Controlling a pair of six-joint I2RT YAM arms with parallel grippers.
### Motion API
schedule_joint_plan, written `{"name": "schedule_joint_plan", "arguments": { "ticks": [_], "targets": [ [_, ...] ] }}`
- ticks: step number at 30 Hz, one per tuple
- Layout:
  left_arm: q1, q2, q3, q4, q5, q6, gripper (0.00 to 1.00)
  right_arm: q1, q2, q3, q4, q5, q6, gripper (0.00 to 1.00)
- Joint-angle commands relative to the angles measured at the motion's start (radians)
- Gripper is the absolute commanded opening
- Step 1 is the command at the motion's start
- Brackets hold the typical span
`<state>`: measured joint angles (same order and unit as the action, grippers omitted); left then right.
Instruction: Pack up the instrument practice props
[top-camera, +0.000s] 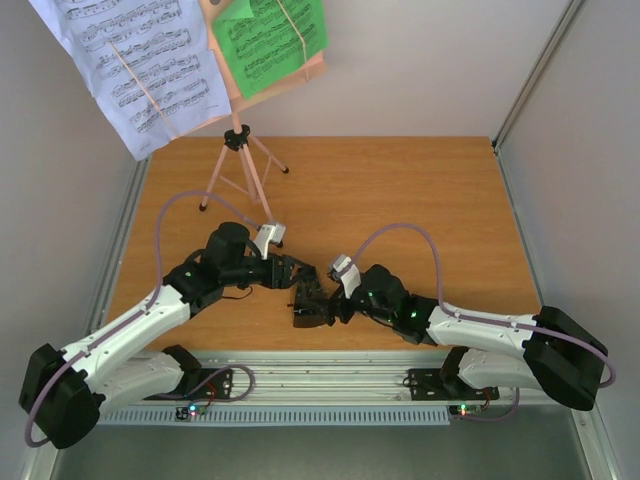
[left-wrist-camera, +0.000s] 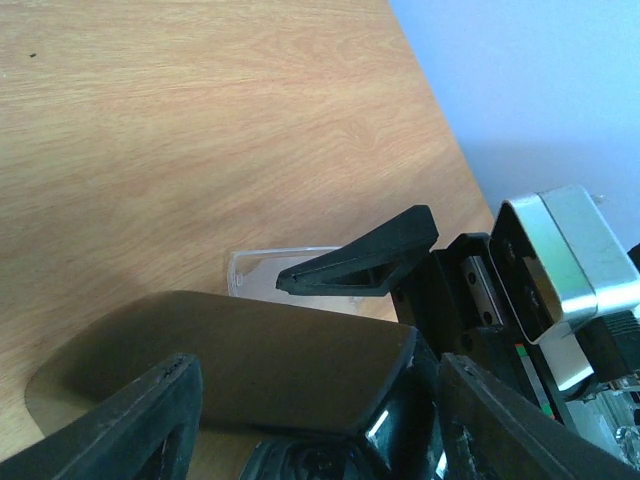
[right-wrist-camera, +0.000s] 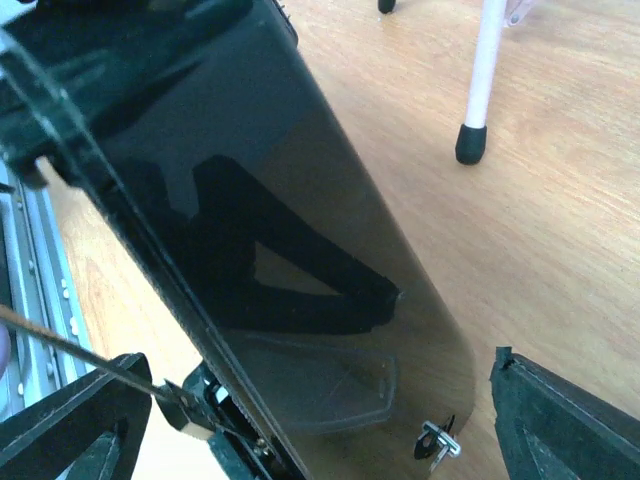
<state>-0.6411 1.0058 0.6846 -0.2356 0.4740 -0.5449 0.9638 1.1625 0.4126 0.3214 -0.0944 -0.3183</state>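
Metronome (top-camera: 312, 306): low on the tabletop (top-camera: 420, 200) near its front edge, both arms meeting on it
Left pincer (left-wrist-camera: 315, 425): fingers apart, straddling the dark cover, a gap showing on one side
Right pincer (right-wrist-camera: 310, 430): spread wide around that same cover, one finger well clear
Music stand (top-camera: 238, 150): upright at back left, well apart
Sheets: white sheet (top-camera: 130, 60) and green sheet (top-camera: 270, 40) up on its desk

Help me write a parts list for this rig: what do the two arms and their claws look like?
Both the left arm and right arm have white links between bulky black joints. A lilac cable loops along each. Each wrist carries a silver camera block. The left claw and right claw have matte black, wedge-shaped fingers. Small green and red lights glow at the bases.
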Motion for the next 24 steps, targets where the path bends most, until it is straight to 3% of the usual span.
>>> {"name": "schedule_joint_plan", "arguments": {
  "ticks": [1, 11, 24],
  "targets": [
    [-0.005, 0.011, 0.036, 0.034, 0.003, 0.021, 0.65, 0.007, 0.017, -0.007, 0.103, 0.029, 0.041, 0.92],
    [-0.006, 0.017, 0.025, 0.051, -0.001, 0.01, 0.59, 0.006, 0.029, -0.035, 0.174, -0.005, 0.052, 0.82],
    [-0.006, 0.039, 0.015, 0.13, 0.033, -0.044, 0.56, 0.006, 0.064, -0.027, 0.25, -0.012, 0.057, 0.81]
  ]
}}
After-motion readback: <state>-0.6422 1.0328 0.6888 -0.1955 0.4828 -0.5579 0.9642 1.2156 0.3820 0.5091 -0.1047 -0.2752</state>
